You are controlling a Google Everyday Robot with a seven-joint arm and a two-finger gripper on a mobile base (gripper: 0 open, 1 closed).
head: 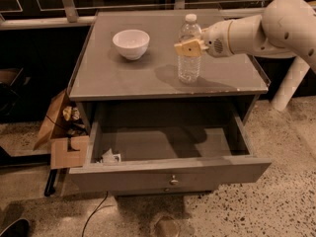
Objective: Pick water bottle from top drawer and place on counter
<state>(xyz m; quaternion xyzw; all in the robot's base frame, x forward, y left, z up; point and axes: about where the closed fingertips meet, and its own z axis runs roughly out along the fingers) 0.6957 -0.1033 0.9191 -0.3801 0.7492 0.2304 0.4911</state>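
The water bottle [189, 58], clear with a white cap, stands upright on the grey counter [123, 78], right of centre. My gripper [190, 48] reaches in from the right on a white arm and is shut on the water bottle at mid-height, its tan fingers [185, 48] on the bottle's body. The top drawer [168, 174] is pulled wide open below the counter, with its small round knob [173, 180] at the front centre.
A white bowl [131, 43] sits on the counter, left of the bottle. A crumpled white scrap [111, 157] lies in the drawer's front left corner. An open cardboard box [64, 132] stands on the floor left of the cabinet. A white post [289, 83] stands at the right.
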